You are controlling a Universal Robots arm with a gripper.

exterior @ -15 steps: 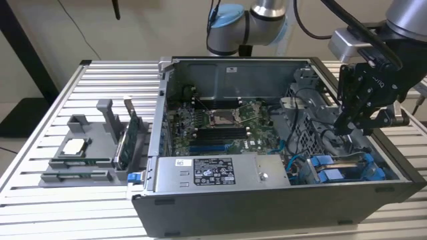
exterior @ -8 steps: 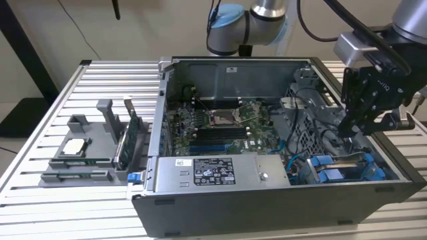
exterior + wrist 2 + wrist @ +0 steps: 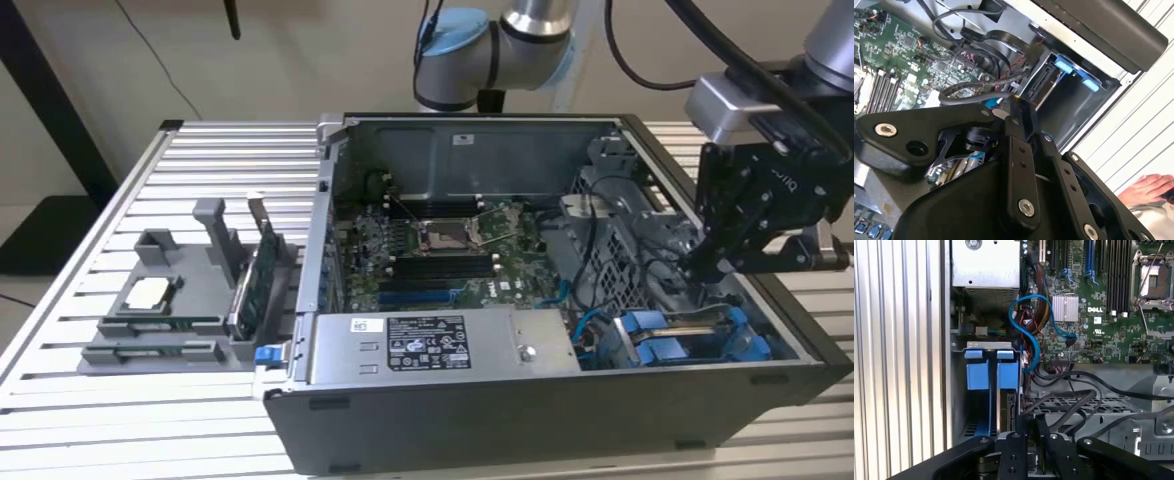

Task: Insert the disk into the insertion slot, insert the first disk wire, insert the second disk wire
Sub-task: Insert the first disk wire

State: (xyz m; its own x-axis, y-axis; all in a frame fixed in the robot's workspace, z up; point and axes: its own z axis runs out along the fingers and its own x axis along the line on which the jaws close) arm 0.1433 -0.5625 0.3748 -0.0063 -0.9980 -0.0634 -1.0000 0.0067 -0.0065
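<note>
Chassis [image 3: 534, 430], dark grey metal and open-sided, lies on the slatted aluminium worktop [image 3: 80, 420] in the exterior view, across the worktop's centre and toward its edge at the exterior view's right. Inside the chassis sit a green motherboard [image 3: 441, 240] and, along the near wall, a silver labelled power-supply box [image 3: 434, 345]. The black gripper [image 3: 703, 268] hangs inside the chassis at its near corner on the exterior view's right, just above the grey metal insertion slot with bright blue rails [image 3: 681, 345]. A grey fixture tray [image 3: 134, 355] carrying loose components rests near the worktop's edge at the exterior view's left.

In the second wrist view the gripper [image 3: 1023, 107] points toward the mouth of the insertion slot [image 3: 1069, 105], with black cables [image 3: 974, 91] just beside its tip. A person's hand [image 3: 1149, 187] lies outside the chassis, by the worktop's slats.

In the first wrist view the gripper [image 3: 1032, 427] sits just beside the insertion slot [image 3: 986, 345], near the black cables [image 3: 1089, 375]. The disk [image 3: 1003, 412], a flat silver-grey drive, appears to stand edge-on inside the slot beneath the blue carrier tabs, though the angle is poor. A blue cable [image 3: 1026, 297] loops between slot and motherboard [image 3: 1104, 340]. The jaws are mostly closed, but whether they are clenched on anything cannot be told.
</note>
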